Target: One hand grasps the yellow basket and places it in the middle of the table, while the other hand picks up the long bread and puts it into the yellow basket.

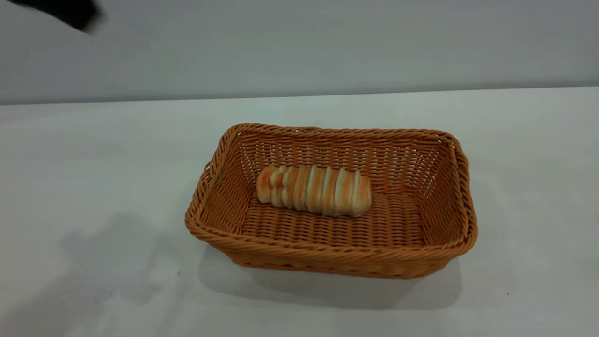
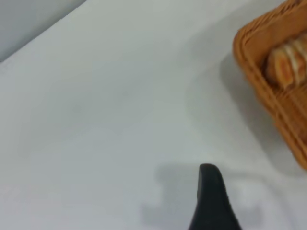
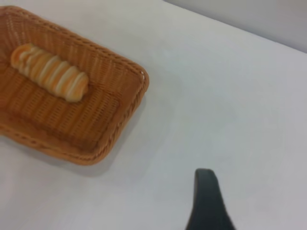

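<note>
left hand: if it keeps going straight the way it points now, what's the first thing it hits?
Most likely bare table. Only one finger of the left hand shows, over white tabletop; the yellow basket with the long bread sits off to the side. Depth is unclear.

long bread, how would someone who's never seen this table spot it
On the white table sits one big woven orange basket, near the middle. Inside it, on the ribbed bottom toward the back wall, lies the bread: a small golden roll crossed by pale cream bands, the only smooth, striped thing there.
</note>
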You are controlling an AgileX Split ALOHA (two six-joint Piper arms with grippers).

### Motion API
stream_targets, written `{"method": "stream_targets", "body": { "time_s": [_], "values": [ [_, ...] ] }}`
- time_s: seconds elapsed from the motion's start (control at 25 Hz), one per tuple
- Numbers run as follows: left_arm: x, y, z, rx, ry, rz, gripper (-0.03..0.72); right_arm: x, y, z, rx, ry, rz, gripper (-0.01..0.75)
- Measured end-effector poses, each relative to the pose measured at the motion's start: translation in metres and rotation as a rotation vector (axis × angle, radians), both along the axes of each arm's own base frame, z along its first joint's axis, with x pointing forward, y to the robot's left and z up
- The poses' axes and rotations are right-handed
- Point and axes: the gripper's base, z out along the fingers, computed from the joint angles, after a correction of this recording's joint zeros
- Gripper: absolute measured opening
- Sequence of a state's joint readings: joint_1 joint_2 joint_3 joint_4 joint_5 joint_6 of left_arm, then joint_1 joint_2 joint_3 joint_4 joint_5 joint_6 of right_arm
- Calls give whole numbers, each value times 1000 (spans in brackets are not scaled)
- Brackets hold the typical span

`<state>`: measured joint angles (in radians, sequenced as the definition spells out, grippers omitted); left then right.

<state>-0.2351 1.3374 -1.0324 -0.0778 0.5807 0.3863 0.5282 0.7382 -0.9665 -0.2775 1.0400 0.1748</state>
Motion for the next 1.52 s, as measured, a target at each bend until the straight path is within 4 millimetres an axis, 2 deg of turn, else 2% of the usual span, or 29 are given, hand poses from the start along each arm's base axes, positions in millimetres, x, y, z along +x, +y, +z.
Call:
{"method": "stream_targets", "body": {
  "time_s": [0.16,0.32,0.56,0.76,0.88,1.12,1.32,1.52],
  "values": [
    [-51,18,34,-4,-14,18,540,-24,-10,-11,27,-6,36,548],
    [-107,29,53,-20,-32,21,540,-46,-16,-30,57,9,86,548],
    [-188,45,68,-40,-21,37,540,-84,-29,-43,47,19,213,548],
    [-235,55,73,-79,-168,35,540,-107,-35,-44,116,-21,263,548],
    [-256,58,62,-106,-216,28,540,-114,-36,-50,149,-24,283,548],
    [-280,61,24,-136,-243,24,540,-115,-35,-85,141,29,278,548],
    [-291,64,-2,-172,-257,56,540,-110,-36,-100,133,20,240,548],
    [-290,64,-23,-180,-223,74,540,-106,-38,-117,97,31,211,548]
  ]
}}
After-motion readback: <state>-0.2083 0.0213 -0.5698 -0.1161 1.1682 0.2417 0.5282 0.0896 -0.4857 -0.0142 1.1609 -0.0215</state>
